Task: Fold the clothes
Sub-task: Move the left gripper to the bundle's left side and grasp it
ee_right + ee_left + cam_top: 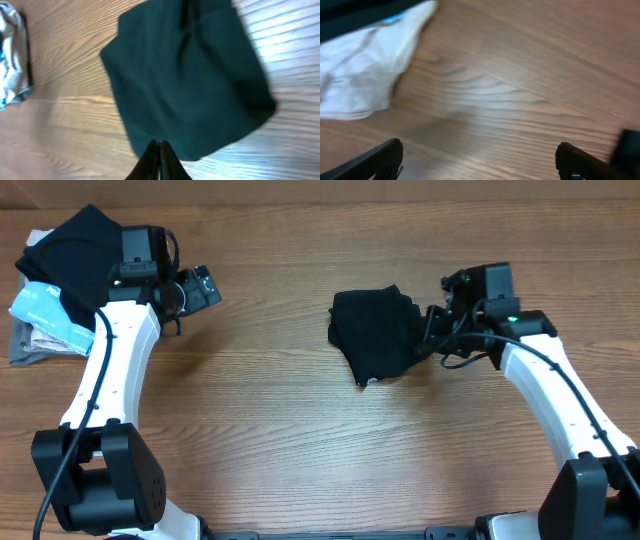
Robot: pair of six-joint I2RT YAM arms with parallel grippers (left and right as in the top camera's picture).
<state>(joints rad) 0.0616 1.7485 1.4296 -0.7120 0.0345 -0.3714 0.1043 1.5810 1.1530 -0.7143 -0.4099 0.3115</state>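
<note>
One wooden table (300, 460) (streaky grain); left claw (479, 150) spread, right claw (159, 146) closed over shirt (185, 75).

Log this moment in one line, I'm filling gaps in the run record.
stage: black shirt folded small mid-table | left jaws: open, over table | right jaws: shut at shirt edge, pinch unclear

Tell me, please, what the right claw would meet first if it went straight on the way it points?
The black shirt: the shut right claw points straight into its near edge. Depth is unclear, so it may even be touching the fabric.
</note>
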